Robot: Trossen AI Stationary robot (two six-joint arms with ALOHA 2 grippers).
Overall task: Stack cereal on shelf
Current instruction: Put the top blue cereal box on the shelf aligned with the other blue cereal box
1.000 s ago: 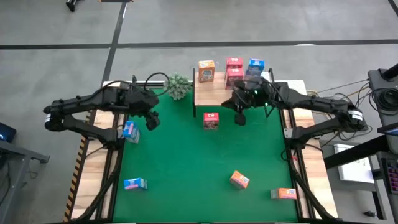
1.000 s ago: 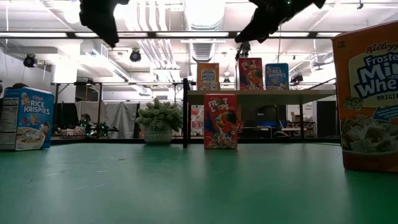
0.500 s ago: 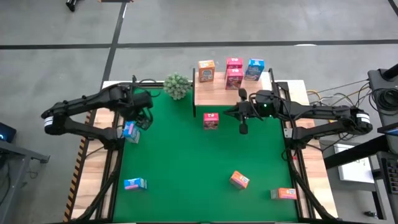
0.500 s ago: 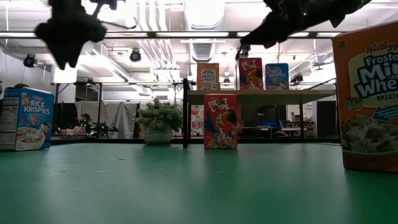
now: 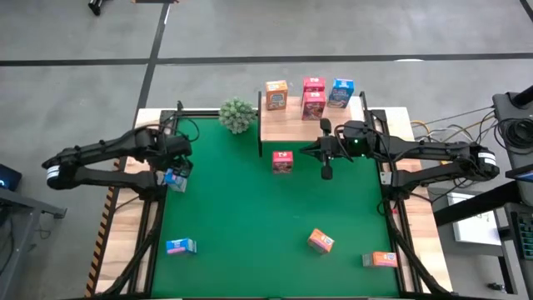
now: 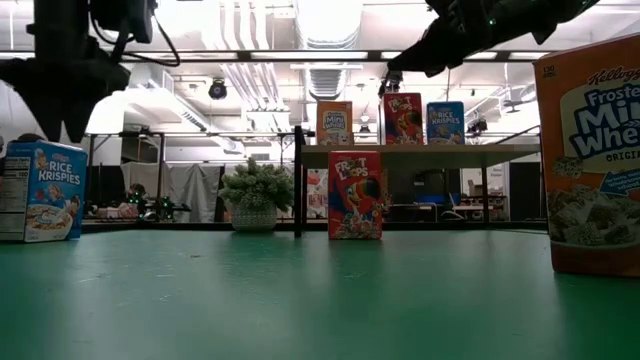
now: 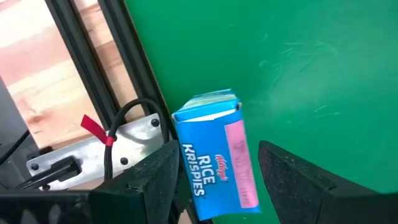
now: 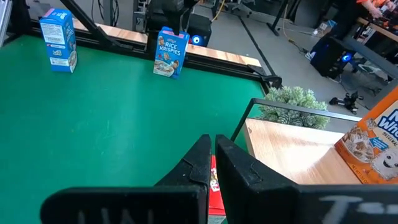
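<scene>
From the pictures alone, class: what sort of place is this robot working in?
Probably a robotics lab or workshop in a large industrial hall: two arms clamped to a green table, bare ceiling ducts with strip lights, and cables and equipment on a concrete floor.

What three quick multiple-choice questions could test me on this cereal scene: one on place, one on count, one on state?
1. Where does the green plant stand?
A. beside the shelf's left end
B. on the shelf
C. at the table's near edge

2. How many cereal boxes stand on the shelf?
A. two
B. four
C. six

3. How is the left hand?
A. shut, empty
B. open above a blue Rice Krispies box
C. gripping an orange box

Answers: 1 A, the high view shows it left of the board; 2 B, four boxes there; 3 B, fingers are still above the box.
</scene>
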